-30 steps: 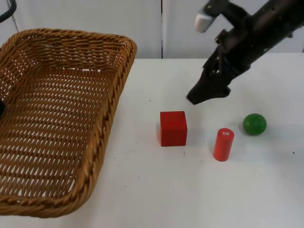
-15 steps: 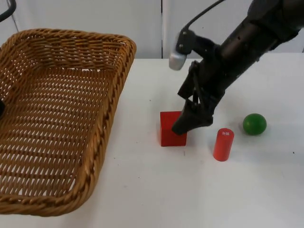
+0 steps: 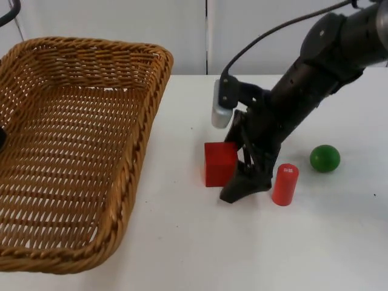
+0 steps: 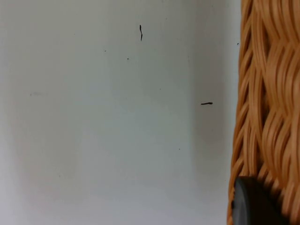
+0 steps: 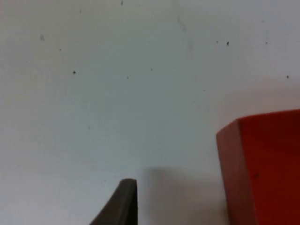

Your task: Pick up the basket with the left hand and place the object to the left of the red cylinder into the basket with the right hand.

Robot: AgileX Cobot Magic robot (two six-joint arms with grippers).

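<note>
So the thing to grab here is the red cube-shaped block point(image 3: 219, 162), sitting on the white desk point(image 3: 200, 242) just left of the small upright red cylinder point(image 3: 285, 184). It looks like a solid painted block, so I'd guess light and totally rigid, nothing to crush. The flat faces should be easy to pinch, though the paint might be a bit slick. Best bet is probably squeezing two opposite flat sides around mid-height, not the corners, so it doesn't twist out.

The right gripper point(image 3: 242, 187) is down at desk level, wedged in between the block and the cylinder, right up against the block's right side. Can't tell from the overhead shot how far apart its jaws are. In the right wrist view one dark fingertip point(image 5: 119, 204) sits just beside the block, with bare desk between them, so it doesn't look like it has hold of anything yet. Worth watching that cylinder, it's close enough to get knocked over.

The big woven wicker basket point(image 3: 151, 109) is on the left with nothing in it. The left gripper point(image 4: 255, 204) is at the basket's rim; whether it's actually clamped on it, I can't tell. A green ball point(image 3: 325, 158) sits off to the right of the cylinder.
</note>
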